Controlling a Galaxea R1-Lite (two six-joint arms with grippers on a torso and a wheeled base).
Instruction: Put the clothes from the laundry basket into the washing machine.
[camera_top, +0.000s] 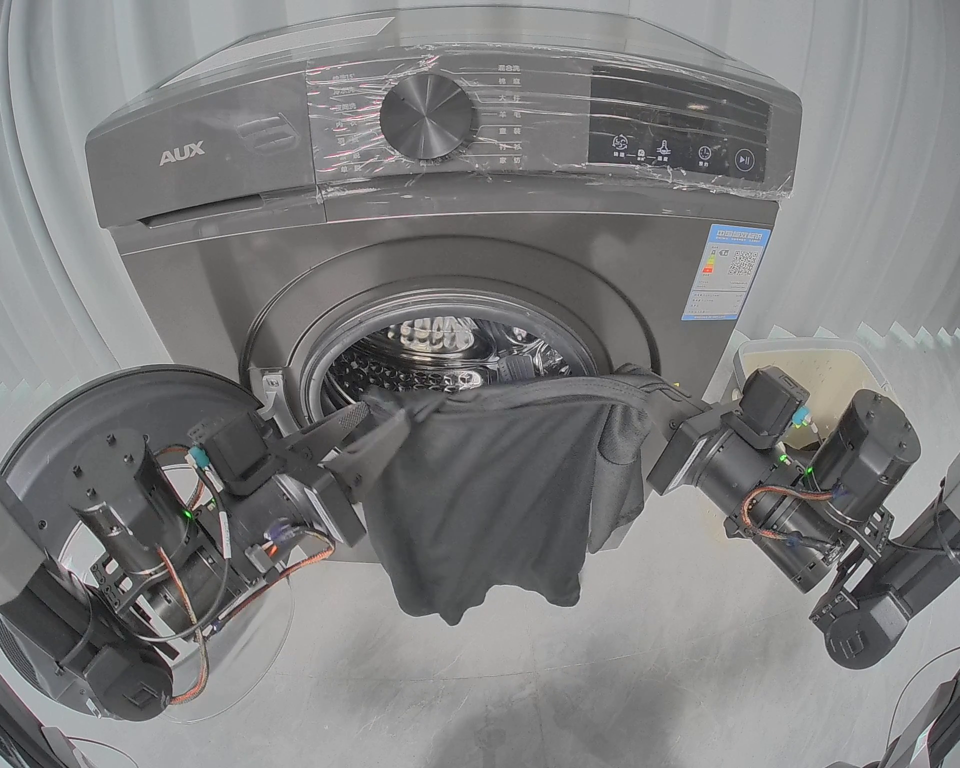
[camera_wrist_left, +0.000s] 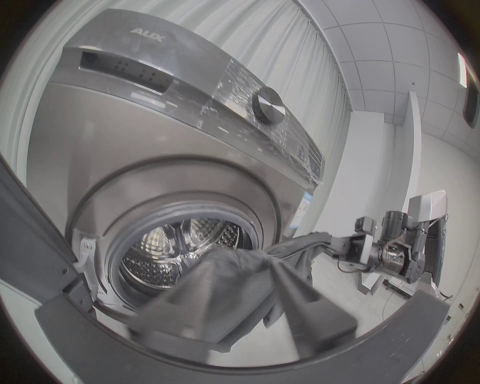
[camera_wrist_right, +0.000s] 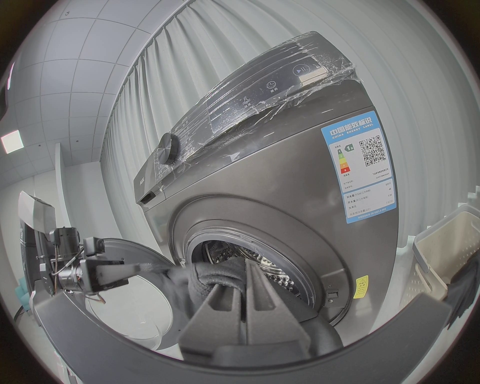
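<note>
A dark garment (camera_top: 480, 500) (sagging) spans left pincer (camera_top: 372, 418) to right pincer (camera_top: 642, 388).

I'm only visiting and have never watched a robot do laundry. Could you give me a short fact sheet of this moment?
Held item: dark grey garment, stretched between both grippers, lower part hanging free
Left gripper: opening around one end
Right gripper: shut on the other end
Washing machine: door swung open to the robot's left, drum exposed
Laundry basket: beside the machine, robot's right
Stage: garment before the opening, not yet inside
</note>
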